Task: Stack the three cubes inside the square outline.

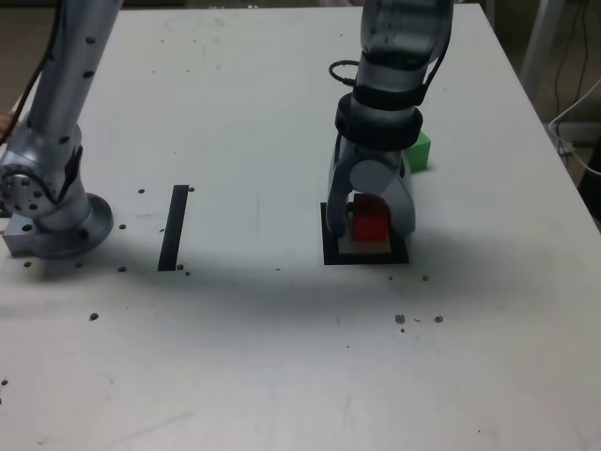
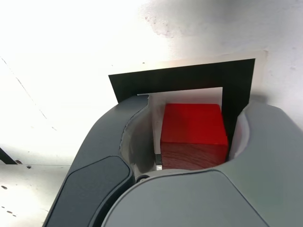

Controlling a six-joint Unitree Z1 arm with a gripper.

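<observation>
Wrist view: with gripper (image 2: 198, 108) spread, straddles the red cube (image 2: 194, 124) inside the square outline (image 2: 189, 79); beyond, toward the exterior view's right, leaves the green cube (image 1: 420, 153) out of frame.

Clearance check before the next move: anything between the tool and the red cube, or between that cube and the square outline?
Nothing visible. The red cube is already within the black outline, between the open tool's fingers. The green cube is outside the outline, partly behind the arm.
</observation>
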